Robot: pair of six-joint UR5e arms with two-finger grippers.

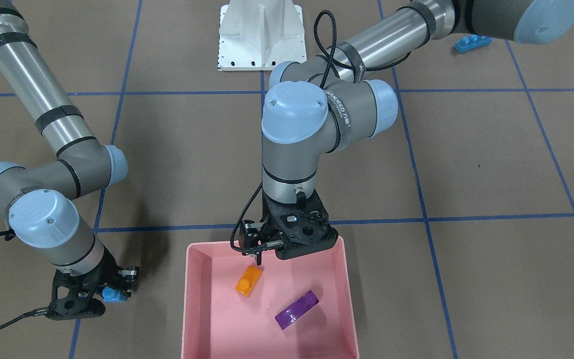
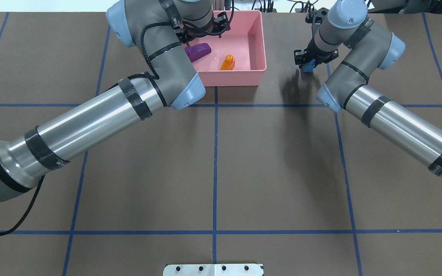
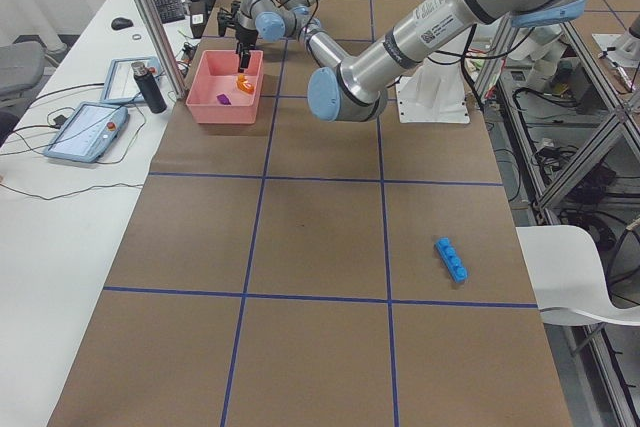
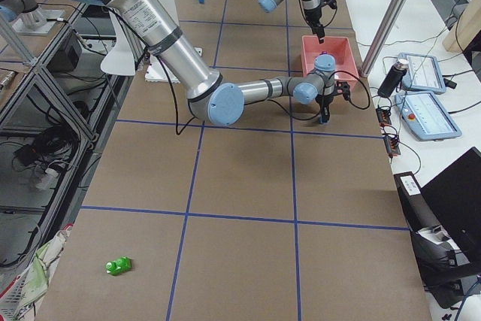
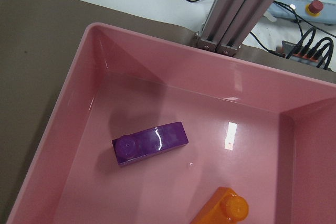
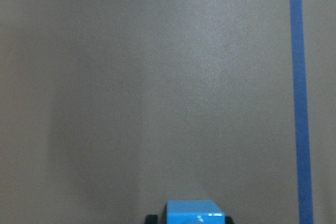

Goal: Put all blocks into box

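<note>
The pink box [image 1: 187, 299] holds the orange brick [image 1: 248, 280] and the long purple brick [image 1: 296, 309], lying apart; both show in the left wrist view, orange [image 5: 223, 211] and purple [image 5: 150, 142]. My left gripper [image 1: 258, 258] hangs high above the box, open and empty. My right gripper [image 1: 115, 294] is closing on the small light-blue brick [image 6: 194, 212], low over the table beside the box [image 2: 236, 78]. The long blue brick [image 1: 472, 43] lies far off on the left arm's side. The green brick [image 4: 119, 265] lies far off on the right arm's side.
The white pedestal base [image 1: 259, 37] stands at the robot's side of the table. An aluminium post [image 5: 241, 9] rises just beyond the box's far wall. Tablets and cables [image 3: 85, 132] lie on the white bench past the table edge.
</note>
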